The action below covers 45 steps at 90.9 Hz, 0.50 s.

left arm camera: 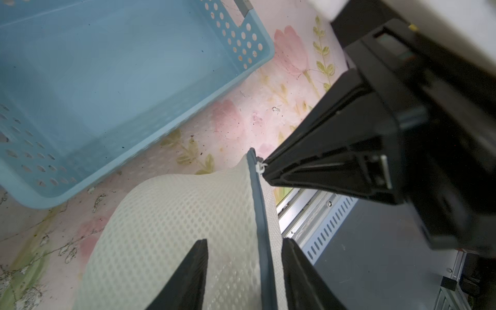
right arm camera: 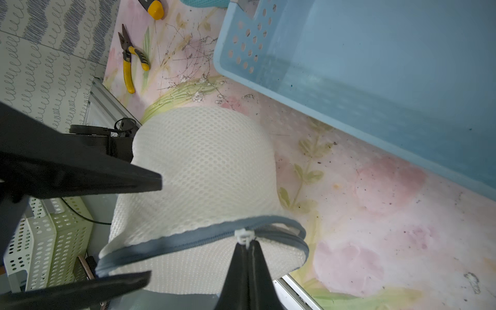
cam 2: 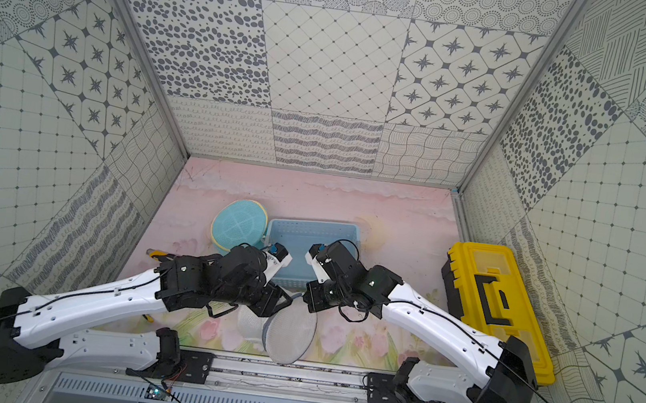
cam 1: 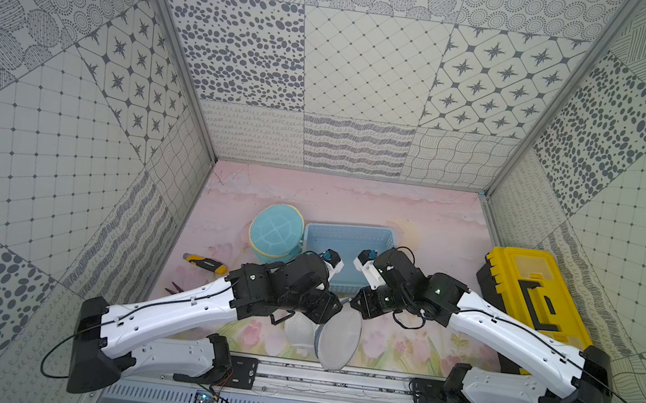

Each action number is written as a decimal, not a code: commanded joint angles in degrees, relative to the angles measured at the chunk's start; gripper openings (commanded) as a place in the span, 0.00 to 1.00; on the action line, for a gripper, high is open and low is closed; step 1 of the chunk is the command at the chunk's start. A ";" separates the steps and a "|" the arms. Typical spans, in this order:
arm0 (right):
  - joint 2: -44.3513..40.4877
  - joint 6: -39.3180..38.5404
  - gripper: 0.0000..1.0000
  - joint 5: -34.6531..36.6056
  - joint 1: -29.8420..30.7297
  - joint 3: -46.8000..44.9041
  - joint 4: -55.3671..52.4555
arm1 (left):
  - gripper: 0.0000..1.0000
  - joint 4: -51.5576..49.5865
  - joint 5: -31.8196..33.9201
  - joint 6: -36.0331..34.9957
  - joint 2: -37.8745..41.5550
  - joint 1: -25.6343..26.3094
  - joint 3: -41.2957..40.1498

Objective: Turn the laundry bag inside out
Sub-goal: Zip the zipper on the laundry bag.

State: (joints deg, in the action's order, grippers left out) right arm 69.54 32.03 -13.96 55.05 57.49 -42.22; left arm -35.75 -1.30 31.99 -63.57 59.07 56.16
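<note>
The left gripper [left arm camera: 244, 239] is shown released, its jaws parted with one finger on each side of the laundry bag [left arm camera: 174, 214], so that white mesh and the grey-blue zip band lie between them; whether either finger touches the mesh cannot be told. In the right wrist view the same gripper [right arm camera: 155, 228] is seen spread across the bag's side. Furthest left of the blue basket [cam 1: 351, 229], towards its near side, a pair of yellow-handled pliers [right arm camera: 128, 59] is laid flat on the floral mat [cam 1: 427, 223]. A black-and-yellow hand tool [cam 1: 207, 263] is laid between the pliers and the basket. A teal mesh hamper [cam 1: 276, 230] with yellow trim is stood just beside the basket's left wall. The laundry bag [cam 1: 338, 338] is found in front of the basket's near wall in both top views [cam 2: 290, 334], its round face tilted up on edge and its mesh body [right arm camera: 204, 161] bulged to the left. At the bag's upper rim, close to the basket's near wall, the white zip pull [right arm camera: 244, 237] is pinched by the right gripper [right arm camera: 249, 245], whose jaws are clenched together on it. The same closed tip [left arm camera: 264, 171] is seen against the zip band in the left wrist view. Well apart to the right of the basket [cam 2: 310, 222], a yellow toolbox [cam 1: 532, 295] with black latches is set along the mat's edge.
</note>
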 commanded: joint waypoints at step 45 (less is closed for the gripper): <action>-1.85 3.00 0.00 -0.59 1.86 3.34 1.55 | 0.09 2.97 -1.09 -3.21 0.63 0.55 -1.10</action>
State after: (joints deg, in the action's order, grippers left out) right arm 68.90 34.20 -15.07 56.55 59.44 -42.19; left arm -34.28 -1.19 30.11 -64.42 59.48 55.81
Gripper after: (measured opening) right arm 0.047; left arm 0.118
